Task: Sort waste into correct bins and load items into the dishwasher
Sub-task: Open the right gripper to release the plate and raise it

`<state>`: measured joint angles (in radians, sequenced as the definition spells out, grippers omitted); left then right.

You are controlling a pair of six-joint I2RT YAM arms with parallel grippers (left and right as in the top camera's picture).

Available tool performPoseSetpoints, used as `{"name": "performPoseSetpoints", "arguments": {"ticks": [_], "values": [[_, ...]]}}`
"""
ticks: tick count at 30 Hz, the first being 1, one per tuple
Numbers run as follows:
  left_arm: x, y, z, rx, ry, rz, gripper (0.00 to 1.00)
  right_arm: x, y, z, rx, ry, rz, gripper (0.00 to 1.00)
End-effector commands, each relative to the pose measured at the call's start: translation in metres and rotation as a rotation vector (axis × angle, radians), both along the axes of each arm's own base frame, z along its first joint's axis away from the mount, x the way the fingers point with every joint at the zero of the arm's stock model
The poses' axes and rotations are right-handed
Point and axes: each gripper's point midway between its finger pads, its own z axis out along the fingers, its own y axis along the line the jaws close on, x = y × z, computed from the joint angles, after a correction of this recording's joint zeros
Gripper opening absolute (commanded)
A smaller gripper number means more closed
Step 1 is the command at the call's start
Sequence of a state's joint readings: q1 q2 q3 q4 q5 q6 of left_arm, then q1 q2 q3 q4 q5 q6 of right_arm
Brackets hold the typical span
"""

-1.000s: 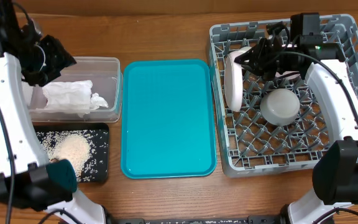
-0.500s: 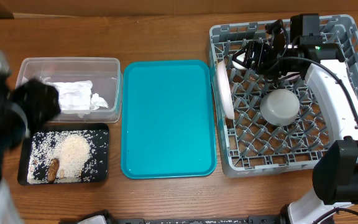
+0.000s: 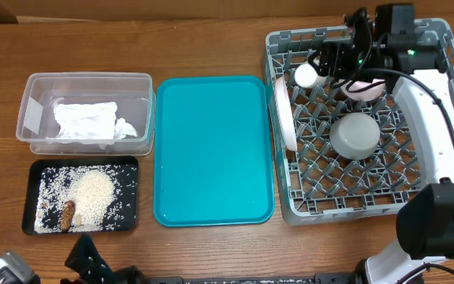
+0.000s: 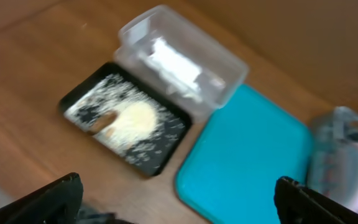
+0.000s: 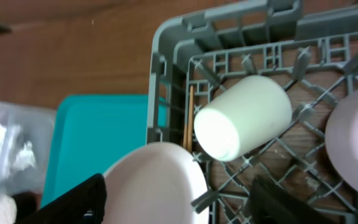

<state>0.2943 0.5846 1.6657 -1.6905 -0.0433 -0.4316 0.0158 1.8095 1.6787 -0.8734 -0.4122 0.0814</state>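
Observation:
The crumpled white wrapper (image 3: 87,122) lies in the clear tub (image 3: 30,87). Rice and a brown chunk (image 3: 69,214) cover the black tray (image 3: 128,166). In the grey dish rack (image 3: 361,207) the pink plate (image 3: 281,114) stands on edge at the left wall. The small white cup (image 3: 306,75) lies beside it, and the grey-blue bowl (image 3: 355,134) sits upside down. The pink cup (image 3: 366,89) is half under my arm. A chopstick (image 5: 190,118) leans by the rack wall. My right gripper (image 3: 331,61) hovers open over the rack's far side, holding nothing. My left gripper (image 4: 179,205) is wide open and empty, high over the table's front left.
A teal serving tray (image 3: 211,150) lies bare between the bins and the rack. Bare wooden table runs along the far side and the front edge. The left wrist view is blurred and looks across the black tray (image 4: 126,121), clear tub (image 4: 182,59) and teal tray (image 4: 247,162).
My left arm swung off the clear tub and over to the front edge, jaws opening wide. My right gripper opened off the plate and drew back toward the rack's far rim.

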Motion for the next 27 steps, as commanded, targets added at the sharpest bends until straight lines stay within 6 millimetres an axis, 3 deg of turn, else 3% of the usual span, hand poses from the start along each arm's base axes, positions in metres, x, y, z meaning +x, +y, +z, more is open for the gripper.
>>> {"name": "performPoseSetpoints", "arguments": {"ticks": [1, 6, 8, 12, 14, 27], "values": [[-0.006, 0.026, -0.044, 0.03, 0.138, 0.148, 1.0, 0.011, 0.006, 0.04, -0.057, -0.108, -0.003, 0.74], [0.002, 0.023, -0.103, -0.115, 0.247, 0.206, 1.0, 0.01, 0.017, 0.074, -0.191, -0.183, 0.007, 0.76], [0.009, 0.023, -0.112, -0.14, 0.259, 0.212, 1.0, 0.007, 0.023, 0.084, -0.232, -0.201, 0.022, 0.8], [0.014, 0.023, -0.118, -0.155, 0.26, 0.218, 1.0, 0.001, 0.035, 0.088, -0.266, -0.207, 0.05, 0.89], [0.015, 0.02, -0.119, -0.172, 0.261, 0.202, 1.0, 0.001, 0.037, 0.088, -0.264, -0.206, 0.054, 1.0], [0.015, 0.019, -0.119, -0.172, 0.262, 0.2, 1.0, -0.001, 0.036, 0.085, -0.267, -0.193, 0.053, 1.0]]}}
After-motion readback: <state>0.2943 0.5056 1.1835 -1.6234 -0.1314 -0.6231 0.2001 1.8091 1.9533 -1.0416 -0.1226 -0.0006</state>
